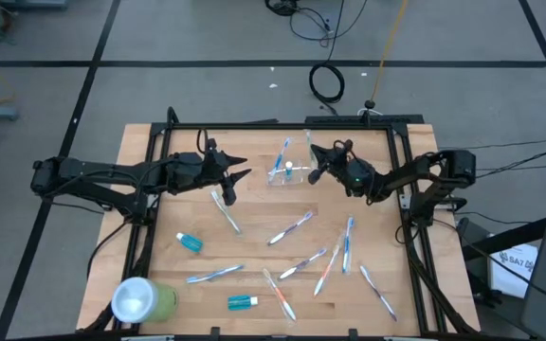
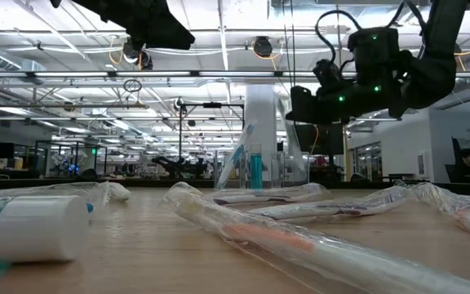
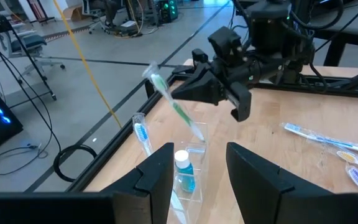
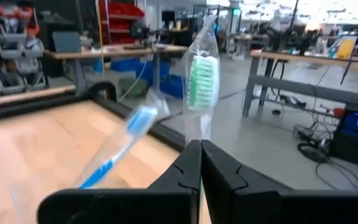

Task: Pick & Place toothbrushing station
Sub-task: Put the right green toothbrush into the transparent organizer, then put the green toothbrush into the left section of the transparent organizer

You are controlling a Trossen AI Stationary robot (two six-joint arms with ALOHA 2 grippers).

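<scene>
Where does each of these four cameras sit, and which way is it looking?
High view: above the table, looking straight down; both arms show.
Low view: at tabletop height, looking across into the room; arms hang overhead.
Left wrist view: on the left arm, past its open fingers at the clear cup; the right gripper shows beyond.
Right wrist view: on the right arm, past its shut fingers, gripping a green toothbrush.
Both wrist views share that green toothbrush.
</scene>
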